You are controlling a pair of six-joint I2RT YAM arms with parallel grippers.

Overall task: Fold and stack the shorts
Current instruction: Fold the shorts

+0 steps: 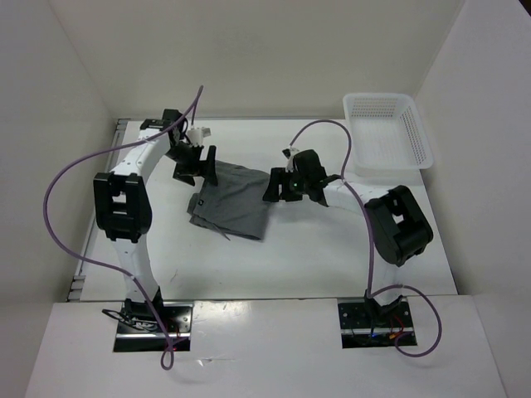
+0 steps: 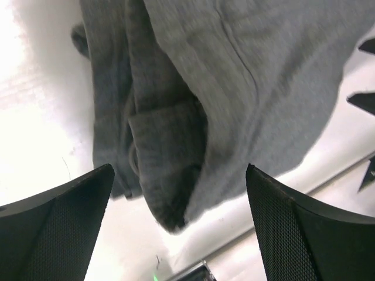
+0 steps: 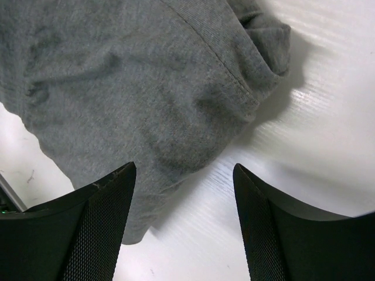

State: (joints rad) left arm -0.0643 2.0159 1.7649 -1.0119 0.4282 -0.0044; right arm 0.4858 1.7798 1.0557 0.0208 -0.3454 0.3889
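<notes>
Right gripper (image 3: 183,171) hovering, jaws spread, over the grey shorts (image 3: 117,82).
Its 2 black, mesh-textured fingers (image 3: 88,234) are standing well apart at the bottom edge, gripping nothing. The shorts are lying across the upper left, a stitched seam running diagonally and a bunched fold sitting at the upper right. The white table (image 3: 316,146) is showing on the right.

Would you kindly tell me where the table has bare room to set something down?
The table is bare in a broad strip between the shorts and the arm bases, and along the far wall beside the basket. The middle is crowded: left hand and right hand flank the shorts.
</notes>
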